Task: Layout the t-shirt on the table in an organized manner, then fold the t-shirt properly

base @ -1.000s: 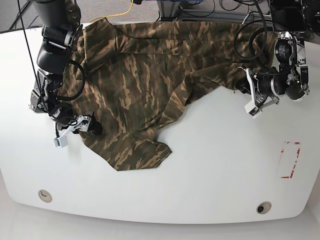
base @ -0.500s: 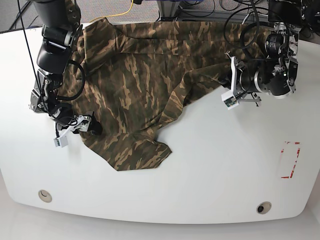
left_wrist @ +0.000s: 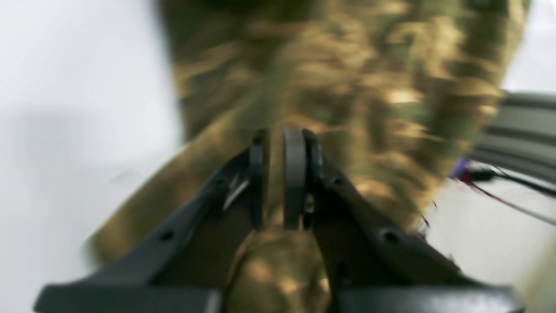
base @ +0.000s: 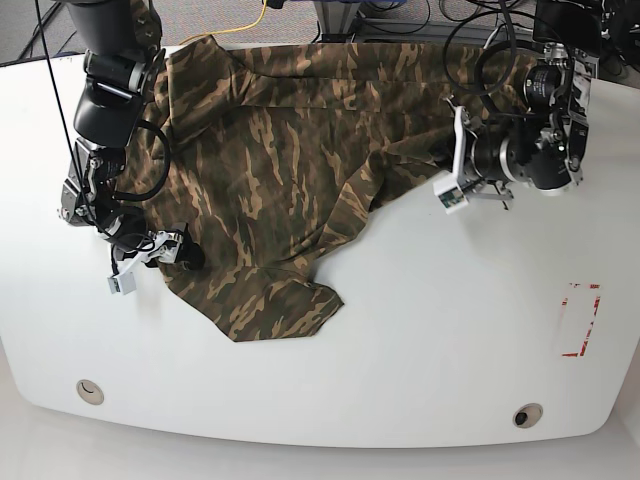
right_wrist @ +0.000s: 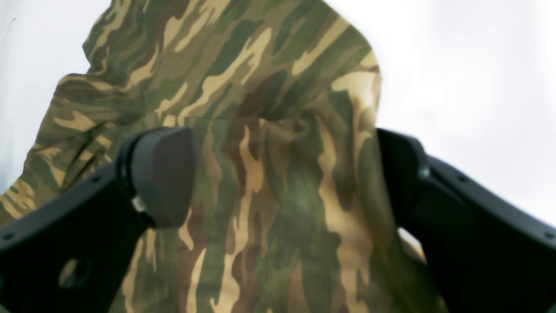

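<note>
Now left jaws pinched on t-shirt, right jaws wide around cloth

Your two arms are black with looping black cables; the black grippers have small screw holes.

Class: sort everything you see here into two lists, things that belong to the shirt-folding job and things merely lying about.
Belonging to the job:
t-shirt
table
left gripper, shut on the t-shirt
right gripper, open around cloth

Just lying about:
red-marked rectangle
grommet holes
yellow cable
</note>
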### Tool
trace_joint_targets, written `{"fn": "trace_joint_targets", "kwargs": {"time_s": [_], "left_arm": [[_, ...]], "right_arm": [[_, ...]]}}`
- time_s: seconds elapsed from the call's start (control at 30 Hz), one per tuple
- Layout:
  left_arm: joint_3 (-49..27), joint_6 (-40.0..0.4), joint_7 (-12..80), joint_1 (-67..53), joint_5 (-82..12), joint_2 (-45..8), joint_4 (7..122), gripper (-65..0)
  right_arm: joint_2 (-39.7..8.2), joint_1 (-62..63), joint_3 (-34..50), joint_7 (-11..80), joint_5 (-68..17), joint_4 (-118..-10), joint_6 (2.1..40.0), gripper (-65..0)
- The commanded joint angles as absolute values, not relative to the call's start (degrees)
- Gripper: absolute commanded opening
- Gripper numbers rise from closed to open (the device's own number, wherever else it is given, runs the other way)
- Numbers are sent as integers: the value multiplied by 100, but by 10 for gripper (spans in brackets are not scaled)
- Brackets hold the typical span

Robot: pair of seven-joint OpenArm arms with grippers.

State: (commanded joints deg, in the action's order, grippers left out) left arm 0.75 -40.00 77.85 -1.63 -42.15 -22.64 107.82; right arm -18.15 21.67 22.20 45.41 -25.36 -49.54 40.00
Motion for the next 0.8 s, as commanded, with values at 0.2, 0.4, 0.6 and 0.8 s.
{"fn": "trace_joint_targets", "kwargs": {"time_s": [0.2, 0.4, 0.6, 0.8], "left_arm": [[-1086, -4000, 7785, 75, -3996, -2070, 10589, -328], [-1736, -4000, 7776, 251, -3275, -2070, 9719, -279], [-1754, -4000, 7688, 321, -3055, -2193, 8875, -276], [-1727, -4000, 7345, 303, -3064, -2211, 8286, -274]], "right_arm": [[-1815, 2158, 2220, 4541, -2536, -4954, 4000, -67], [-1815, 2158, 2220, 4541, -2536, -4954, 4000, -67], [-1815, 2158, 2220, 4541, -2536, -4954, 4000, -67], [-1815, 2158, 2220, 4541, -2536, -4954, 4000, -67]]}}
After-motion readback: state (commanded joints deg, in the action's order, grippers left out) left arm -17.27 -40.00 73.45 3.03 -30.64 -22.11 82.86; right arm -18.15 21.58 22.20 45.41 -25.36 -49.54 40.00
